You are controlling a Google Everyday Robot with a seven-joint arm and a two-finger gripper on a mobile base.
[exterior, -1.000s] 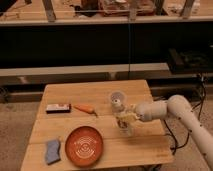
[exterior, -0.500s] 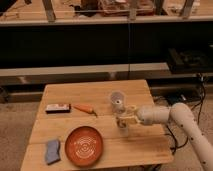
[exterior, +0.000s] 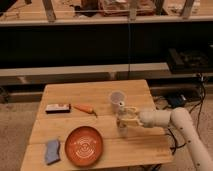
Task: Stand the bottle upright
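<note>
We see our gripper [exterior: 126,119] well above the wooden table [exterior: 95,93], near the right side. Our white arm [exterior: 167,119] reaches in from the right to get there. The yellowish fingers are around something small and pale, and we think that is the bottle [exterior: 122,128]. The gripper looks closed on it, but the two blur together, so we cannot tell for sure how tight the hold is.

The bottle is right at the fingers and hangs a little below them, with its bottom end well above the table. Its long side seems to run mostly up and down. We cannot tell if it leans a bit, but it does not touch the wood yet. That is what matters for our next move: the bottom has to sit flat before we let go.

Just behind the gripper stands a clear cup [exterior: 116,99], very near. We think we could bump it if we swing that way.

Farther left lie a carrot [exterior: 85,108] and a dark flat box [exterior: 57,108]. At the front sit a red plate [exterior: 84,146] and a blue sponge [exterior: 52,151]. These are well apart from the gripper.

The bottle's cap and label are too small to make out.
</note>
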